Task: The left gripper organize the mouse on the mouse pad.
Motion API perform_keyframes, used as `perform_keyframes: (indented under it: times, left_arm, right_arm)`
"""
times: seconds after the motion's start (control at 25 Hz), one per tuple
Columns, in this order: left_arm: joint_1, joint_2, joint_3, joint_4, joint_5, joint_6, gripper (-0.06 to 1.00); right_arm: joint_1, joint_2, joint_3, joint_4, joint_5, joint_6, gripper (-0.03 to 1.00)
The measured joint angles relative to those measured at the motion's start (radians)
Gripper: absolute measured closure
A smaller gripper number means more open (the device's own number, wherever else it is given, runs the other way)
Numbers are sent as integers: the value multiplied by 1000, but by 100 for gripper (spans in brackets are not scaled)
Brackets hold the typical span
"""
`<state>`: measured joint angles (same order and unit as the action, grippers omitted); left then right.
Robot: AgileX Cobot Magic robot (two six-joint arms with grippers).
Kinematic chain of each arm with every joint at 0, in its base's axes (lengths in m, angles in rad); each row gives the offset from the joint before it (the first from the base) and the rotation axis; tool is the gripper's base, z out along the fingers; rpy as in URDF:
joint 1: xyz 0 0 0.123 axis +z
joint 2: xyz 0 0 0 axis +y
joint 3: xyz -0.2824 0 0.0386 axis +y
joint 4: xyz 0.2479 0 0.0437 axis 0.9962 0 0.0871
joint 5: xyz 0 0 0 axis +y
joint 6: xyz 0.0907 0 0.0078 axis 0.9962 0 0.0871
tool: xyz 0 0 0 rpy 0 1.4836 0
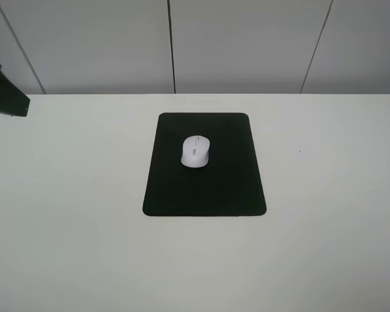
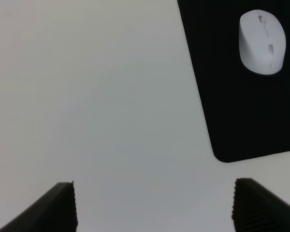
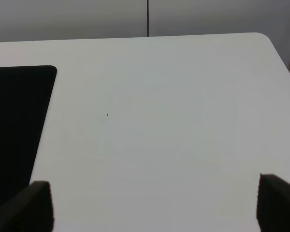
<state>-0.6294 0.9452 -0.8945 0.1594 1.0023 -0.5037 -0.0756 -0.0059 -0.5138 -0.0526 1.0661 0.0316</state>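
Note:
The white mouse [image 1: 195,151] lies on the black mouse pad [image 1: 205,188], in the pad's far half, with nothing touching it. The left wrist view shows the same mouse [image 2: 261,41] on the pad [image 2: 241,116], well away from my left gripper [image 2: 154,205], whose two black fingertips stand wide apart over bare table. A dark part of the left arm [image 1: 5,92] shows at the far left edge of the exterior view. My right gripper [image 3: 154,205] is open too, above the table beside the pad's edge [image 3: 14,121]. It is out of the exterior view.
The white table [image 1: 325,195] runs to a rounded far right corner [image 3: 261,38]. Grey wall panels [image 1: 247,39] stand behind its far edge. A tiny dark speck [image 3: 107,115] marks the tabletop right of the pad.

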Motion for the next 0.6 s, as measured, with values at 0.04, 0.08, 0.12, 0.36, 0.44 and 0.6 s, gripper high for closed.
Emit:
perform_keyframes:
  times: [0.04, 0.08, 0.12, 0.36, 0.44, 0.6]
  left_arm:
    - [0, -58, 37, -1, -5, -7, 26]
    - [0, -105, 67, -1, -12, -11, 26]
    - [0, -160, 100, -1, -19, -13, 26]
    - [0, -433, 244, -7, -22, -2, 26]
    - [0, -506, 268, -23, -22, 29, 26]
    - [0, -603, 275, -36, 10, 168, 26]
  right_arm:
    - [0, 0, 0, 0, 0, 0, 14]
    - [0, 0, 0, 0, 0, 0, 14]
    - [0, 0, 0, 0, 0, 0, 14]
    - [0, 0, 0, 0, 0, 0, 14]
    - [0, 0, 0, 0, 0, 0, 14]
    - [0, 0, 0, 0, 0, 0, 14]
